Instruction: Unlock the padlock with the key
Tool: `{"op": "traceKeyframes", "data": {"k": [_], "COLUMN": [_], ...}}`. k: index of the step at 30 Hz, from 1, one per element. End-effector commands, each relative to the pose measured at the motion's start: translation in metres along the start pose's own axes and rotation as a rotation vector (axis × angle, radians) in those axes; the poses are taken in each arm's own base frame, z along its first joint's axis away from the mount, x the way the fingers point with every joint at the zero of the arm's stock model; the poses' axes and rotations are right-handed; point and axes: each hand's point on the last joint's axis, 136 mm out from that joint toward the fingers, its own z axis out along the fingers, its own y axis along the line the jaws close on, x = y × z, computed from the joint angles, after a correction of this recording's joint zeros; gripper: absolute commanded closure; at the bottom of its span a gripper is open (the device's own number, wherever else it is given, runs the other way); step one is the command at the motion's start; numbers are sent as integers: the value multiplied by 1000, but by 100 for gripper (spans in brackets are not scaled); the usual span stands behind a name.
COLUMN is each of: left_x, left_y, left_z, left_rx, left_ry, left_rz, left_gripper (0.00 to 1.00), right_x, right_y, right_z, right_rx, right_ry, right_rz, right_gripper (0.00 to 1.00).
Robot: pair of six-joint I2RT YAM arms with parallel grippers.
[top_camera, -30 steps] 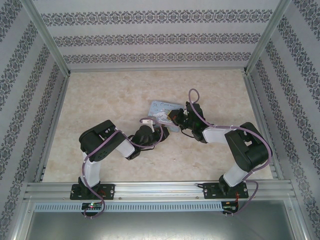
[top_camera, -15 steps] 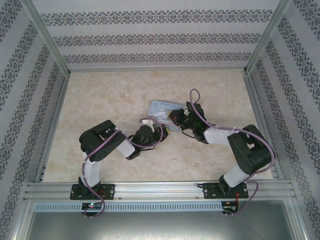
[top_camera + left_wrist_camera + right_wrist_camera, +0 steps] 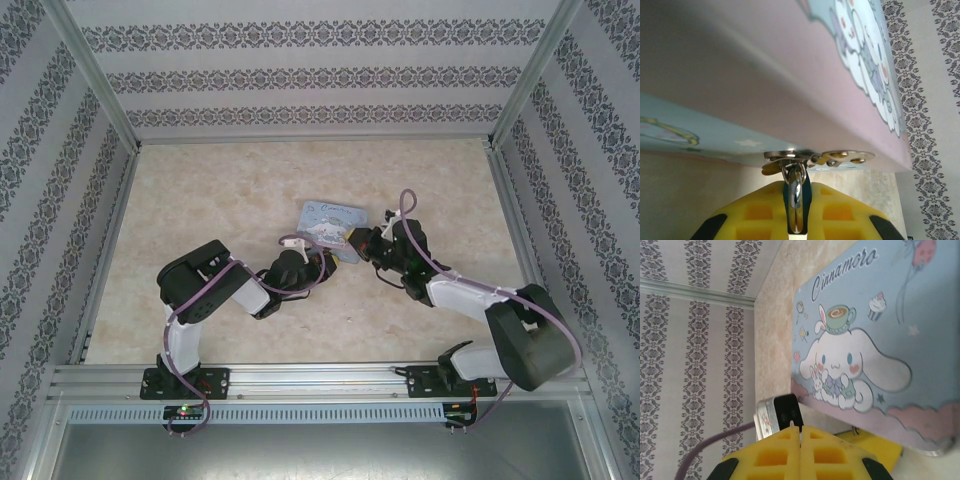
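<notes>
The padlock (image 3: pixel 796 200), a dark teal body with a shiny shackle, hangs from the metal hasp (image 3: pixel 840 157) of the pale-blue cartoon-dog tin (image 3: pixel 790 75). My left gripper (image 3: pixel 796 186) is shut on it, one yellow finger (image 3: pixel 755 210) on each side. From above, the left gripper (image 3: pixel 322 260) sits at the tin's (image 3: pixel 335 215) near edge. My right gripper (image 3: pixel 362 242) is just to its right, by the tin's near right corner. The right gripper (image 3: pixel 800 429) is shut, and a thin pale sliver, the key (image 3: pixel 792 424), pokes out at its fingertips. The tin's printed lid (image 3: pixel 875 340) is beyond them.
A black and silver camera block (image 3: pixel 777 415) on the left wrist, with a purple cable, lies close ahead of the right fingertips. The marble tabletop (image 3: pixel 220 200) is walled by patterned panels and an aluminium frame rail (image 3: pixel 320 380) at the near edge.
The right arm's elbow has swung right and down, and its gripper has shifted slightly right beside the tin. The left arm has stayed at the tin's near edge.
</notes>
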Motion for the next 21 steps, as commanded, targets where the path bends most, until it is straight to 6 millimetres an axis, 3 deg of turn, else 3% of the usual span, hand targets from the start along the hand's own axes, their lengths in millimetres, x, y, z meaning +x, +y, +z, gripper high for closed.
{"op": "traceKeyframes", "data": {"k": [1, 4, 7, 13, 21], "left_x": [-6, -13, -20, -29, -38], "left_y": [5, 6, 6, -10, -35], "left_z": [-7, -11, -17, -26, -35], "left_rx": [-32, -33, -24, 44, 122], "left_ry": [8, 5, 0, 22, 66], "left_rz": [-63, -83, -109, -123, -163], "left_gripper": [100, 100, 100, 100, 100], "right_x": [10, 16, 25, 31, 43], "right_y": [-5, -12, -30, -48, -41], "right_z": [-12, -20, -27, -35, -30], "right_rx": [-1, 13, 68, 120, 92], "right_ry": [-3, -25, -29, -65, -39], "right_rz": [5, 11, 30, 82, 97], "right_gripper": [100, 100, 100, 100, 100]}}
